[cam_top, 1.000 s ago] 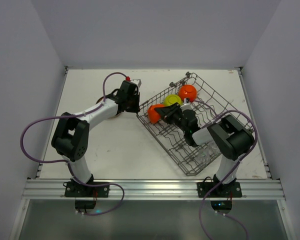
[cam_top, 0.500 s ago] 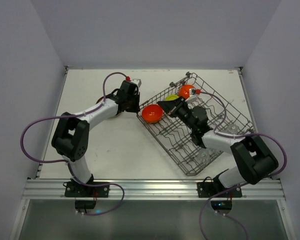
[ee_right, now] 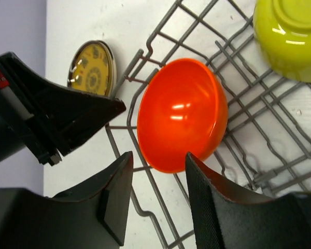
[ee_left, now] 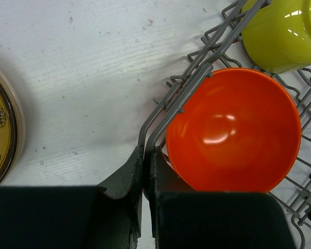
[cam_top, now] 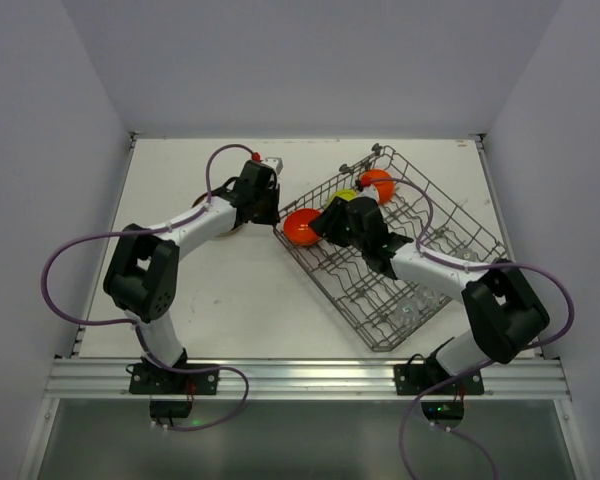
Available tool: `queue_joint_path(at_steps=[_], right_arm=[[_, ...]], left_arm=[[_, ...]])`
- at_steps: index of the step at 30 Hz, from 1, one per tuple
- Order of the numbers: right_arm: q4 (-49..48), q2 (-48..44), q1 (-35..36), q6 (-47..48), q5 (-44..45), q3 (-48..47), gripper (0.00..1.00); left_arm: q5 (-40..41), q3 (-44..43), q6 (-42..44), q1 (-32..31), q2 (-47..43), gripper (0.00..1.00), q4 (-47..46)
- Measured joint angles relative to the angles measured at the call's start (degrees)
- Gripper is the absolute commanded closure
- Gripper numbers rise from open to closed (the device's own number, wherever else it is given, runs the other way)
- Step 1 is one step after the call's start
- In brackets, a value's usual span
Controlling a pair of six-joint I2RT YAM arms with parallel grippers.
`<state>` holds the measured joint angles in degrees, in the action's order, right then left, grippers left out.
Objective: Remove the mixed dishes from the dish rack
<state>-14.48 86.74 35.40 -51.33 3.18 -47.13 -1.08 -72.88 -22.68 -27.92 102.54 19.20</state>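
Observation:
The grey wire dish rack (cam_top: 450, 235) lies skewed at the right. My left gripper (cam_top: 267, 212) is shut on the rim wire at the rack's left corner (ee_left: 145, 153). An orange bowl (cam_top: 302, 227) lies face up just inside that corner, and it also shows in the left wrist view (ee_left: 233, 137). My right gripper (ee_right: 158, 161) is open, and its fingertips flank the near edge of this bowl (ee_right: 181, 114) without closing on it. A yellow-green bowl (cam_top: 345, 198) and a second orange bowl (cam_top: 378, 183) lie farther back in the rack. A patterned plate (ee_right: 93, 70) lies on the table by the left gripper.
Clear glasses (cam_top: 420, 300) sit in the rack's near end. The plate's edge (ee_left: 2, 124) lies left of the left fingers. The two grippers are close together at the rack's corner. White walls surround the table (cam_top: 180, 290).
The orange bowl has turned from standing on edge to face up at the rack's left corner. The right arm has stretched out and its gripper has shifted toward the bowl. The left arm is still.

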Motion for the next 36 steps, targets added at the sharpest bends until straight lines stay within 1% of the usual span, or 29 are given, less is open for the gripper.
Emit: queue_joint_path(at_steps=[4, 9, 16, 19, 20, 23, 27, 30, 31, 34, 36], right_arm=[[5.42, 0.02, 2.12, 0.22, 4.98, -1.86, 0.51], [10.78, 2.60, 2.16, 0.15, 9.75, -4.13, 0.51], [13.81, 8.09, 2.14, 0.04, 12.48, -9.18, 0.53], [14.19, 9.90, 2.14, 0.02, 12.85, -11.45, 0.57], [14.27, 10.45, 2.14, 0.00, 12.92, -12.11, 0.62], [14.78, 11.78, 2.05, -0.07, 13.99, -13.31, 0.69], [15.26, 12.33, 2.10, -0.79, 15.04, -13.18, 0.72], [15.32, 12.35, 2.10, -1.25, 15.41, -12.87, 0.76], [15.37, 12.44, 2.10, -1.33, 15.45, -12.81, 0.83], [15.37, 12.74, 2.03, -1.62, 15.82, -12.37, 0.93], [15.17, 12.74, 2.10, -1.99, 15.80, -11.32, 0.96]], left_arm=[[-0.07, 0.00, 0.00, 0.02, 0.07, 1.00, -0.04], [-0.09, 0.00, 0.00, 0.04, 0.07, 1.00, -0.07], [-0.15, 0.00, 0.00, 0.04, 0.07, 1.00, -0.09], [-0.17, 0.00, 0.00, 0.04, 0.07, 1.00, -0.13], [-0.17, 0.00, 0.00, 0.04, 0.07, 1.00, -0.13], [-0.17, 0.00, 0.02, 0.04, 0.09, 1.00, -0.22], [-0.26, 0.00, 0.02, 0.09, 0.09, 1.00, -0.26], [-0.35, 0.02, 0.07, 0.11, 0.09, 1.00, -0.28], [-0.39, 0.02, 0.22, 0.11, 0.09, 1.00, -0.28], [-0.44, 0.02, 0.39, 0.11, 0.09, 1.00, -0.33], [-0.44, 0.02, 0.52, 0.11, 0.09, 1.00, -0.37]])
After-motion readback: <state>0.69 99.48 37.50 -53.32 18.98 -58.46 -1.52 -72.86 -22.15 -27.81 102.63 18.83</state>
